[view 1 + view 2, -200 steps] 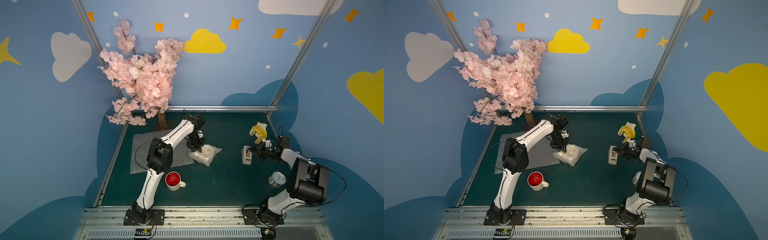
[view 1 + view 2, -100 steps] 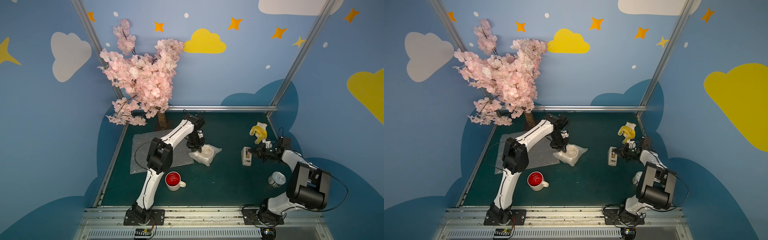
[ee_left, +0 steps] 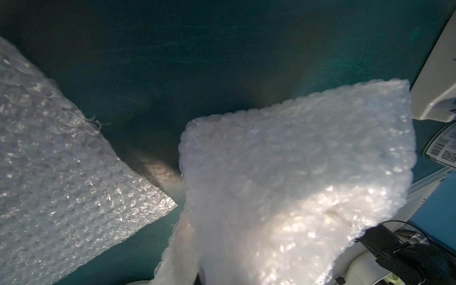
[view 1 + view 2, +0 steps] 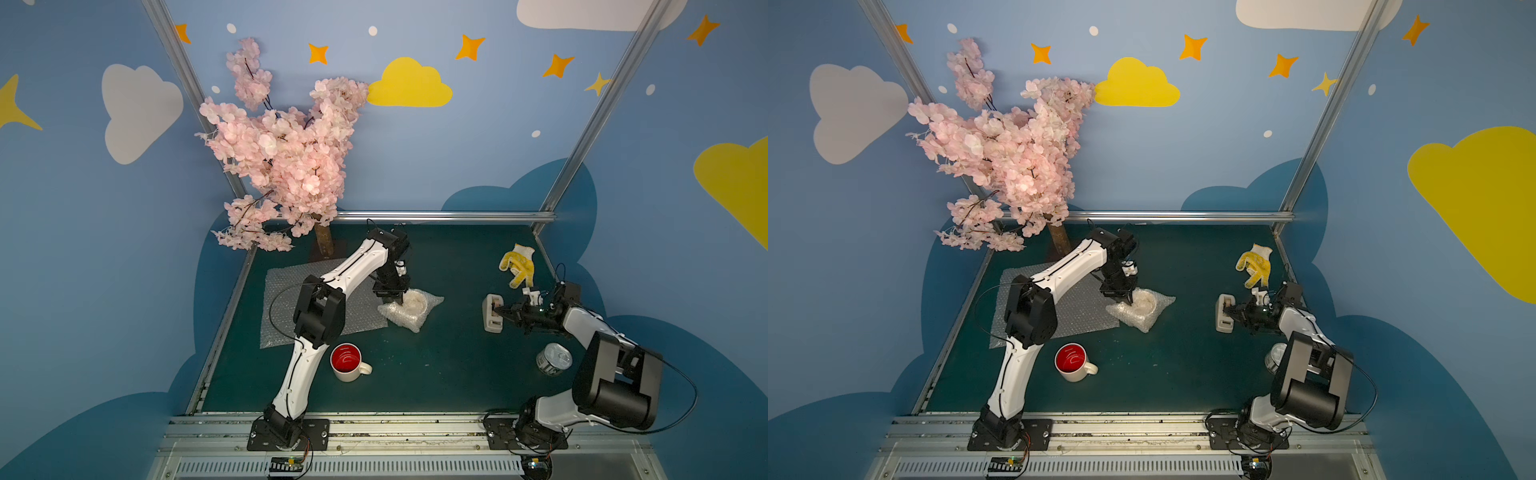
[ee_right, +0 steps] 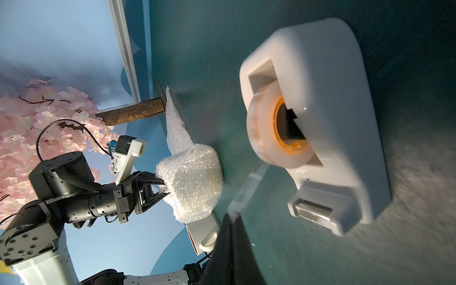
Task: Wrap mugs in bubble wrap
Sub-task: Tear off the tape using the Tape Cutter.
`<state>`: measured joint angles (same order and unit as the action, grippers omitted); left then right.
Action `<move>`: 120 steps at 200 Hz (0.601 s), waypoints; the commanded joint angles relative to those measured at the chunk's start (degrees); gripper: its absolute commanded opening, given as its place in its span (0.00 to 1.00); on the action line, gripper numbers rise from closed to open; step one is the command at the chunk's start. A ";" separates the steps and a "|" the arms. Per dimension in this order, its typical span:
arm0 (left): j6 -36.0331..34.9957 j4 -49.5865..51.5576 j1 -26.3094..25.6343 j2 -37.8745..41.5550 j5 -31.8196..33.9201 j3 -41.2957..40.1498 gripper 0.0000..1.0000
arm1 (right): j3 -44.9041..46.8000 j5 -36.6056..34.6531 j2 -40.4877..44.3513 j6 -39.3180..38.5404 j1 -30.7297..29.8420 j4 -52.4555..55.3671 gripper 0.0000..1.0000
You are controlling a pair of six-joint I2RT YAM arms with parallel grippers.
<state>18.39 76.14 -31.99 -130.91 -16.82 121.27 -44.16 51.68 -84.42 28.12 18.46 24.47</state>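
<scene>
- Since a second ago: right arm's elbow swung outward, its black right gripper (image 5: 230, 223) staying clenched on clear tape strip (image 5: 246, 190) from the white tape dispenser (image 4: 493, 313).
- Left gripper (image 5: 161, 188) pinches crumpled bubble-wrap bundle (image 4: 409, 309) mid-table.
- Red-lined cream mug (image 4: 348, 362) stands unwrapped near the front.

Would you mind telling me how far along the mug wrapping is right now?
Done: one mug sits bundled in bubble wrap. In hand: the left gripper pinches that bundle, while the right gripper draws clear tape from the tape dispenser. Left: the red-lined mug stands bare beside the flat bubble wrap sheet.
</scene>
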 commanded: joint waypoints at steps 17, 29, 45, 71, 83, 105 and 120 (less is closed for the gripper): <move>-0.29 -0.38 -0.44 0.35 -2.81 -0.40 0.03 | -5.81 1.25 -2.87 1.46 0.17 -0.72 0.00; -0.13 -0.61 -0.38 0.39 -2.85 -0.46 0.03 | -7.77 1.07 -3.93 1.88 0.23 -0.52 0.00; 0.06 -0.90 -0.47 0.31 -3.14 -0.56 0.03 | -9.82 1.57 -5.36 2.82 0.17 -1.28 0.00; 0.11 -1.01 -0.55 0.18 -3.32 -0.34 0.03 | -12.34 1.95 -6.79 3.41 0.04 -1.42 0.00; -0.08 -0.65 -0.62 0.04 -3.26 0.05 0.03 | -12.61 1.67 -6.73 2.79 -0.09 -0.63 0.00; -0.11 -0.64 -0.63 0.04 -3.07 0.04 0.03 | -10.83 1.55 -6.01 1.06 -0.31 1.38 0.00; -0.11 -0.71 -0.66 0.04 -3.12 -0.06 0.03 | -7.97 0.87 -4.16 -0.10 -0.53 2.13 0.00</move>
<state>18.41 76.03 -31.99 -130.91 -16.97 121.27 -54.57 51.96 -91.05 30.55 18.31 24.53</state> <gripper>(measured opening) 0.125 0.046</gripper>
